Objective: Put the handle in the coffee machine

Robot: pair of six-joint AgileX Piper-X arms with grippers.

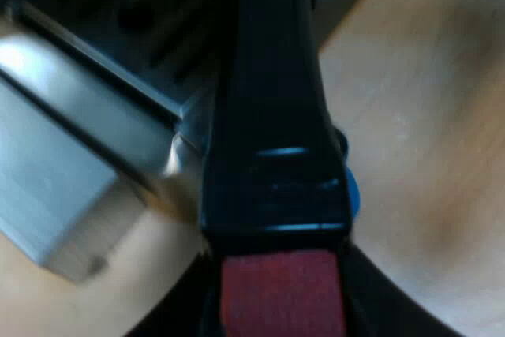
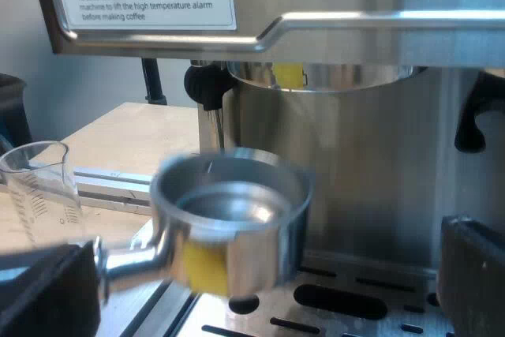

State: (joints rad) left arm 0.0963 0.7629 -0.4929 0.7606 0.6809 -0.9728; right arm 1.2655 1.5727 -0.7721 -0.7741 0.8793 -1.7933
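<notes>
Holder: metal basket, yellow tab, just under espresso machine's brew head.
Left gripper: seemingly clamped around holder's dark, red-ended handle.
Right gripper: fingers spread wide, empty.

Left wrist view: holder seen lengthwise, looking down, very near. Right wrist view: espresso machine faced closely, holder shared.
</notes>
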